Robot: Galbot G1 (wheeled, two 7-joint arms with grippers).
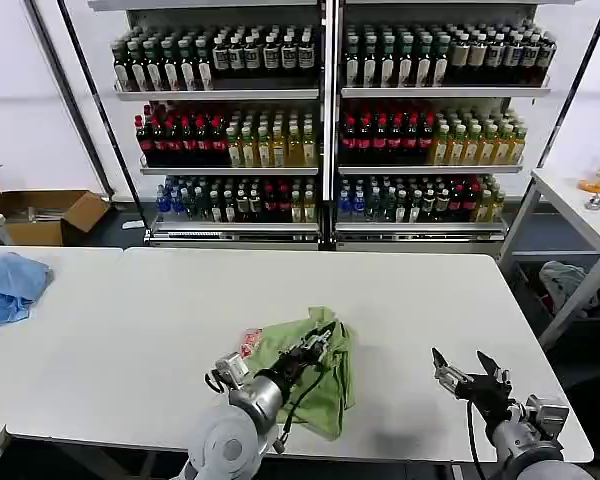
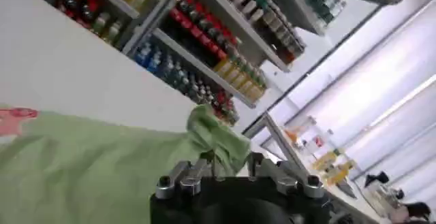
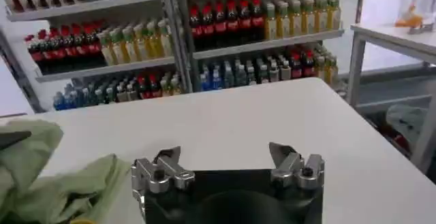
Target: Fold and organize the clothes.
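Nearest the head camera, at about 7 o'clock of its view, the left arm reaches forward over the near edge of the white table (image 1: 130, 330), and the left gripper (image 1: 323, 336) sits on the light green shirt (image 1: 325, 385). Its jaws are closed on a raised fold of the fabric; in the left wrist view this pinched peak of cloth (image 2: 216, 137) stands up between the finger bases, with the rest of the garment spread flat behind it. A patch of the red-and-white print (image 1: 248, 345) shows at the shirt's 9 o'clock edge; no lettering on it is legible.

Shirt position: crumpled in a heap near the table's front edge, slightly toward 5 o'clock from the table's centre, lying wholly on the tabletop.

Right gripper (image 1: 470, 376): at about 4 o'clock in the head view, apart from the shirt, above bare tabletop. Its jaws are spread wide and hold nothing; in the right wrist view the shirt (image 3: 48, 178) lies well off to one side of the fingers (image 3: 165, 167).

Light blue cloth (image 1: 10, 285): on the adjoining table at 9 o'clock. Shelves of bottles (image 1: 325, 120) stand at 12 o'clock; their labels cannot be read.
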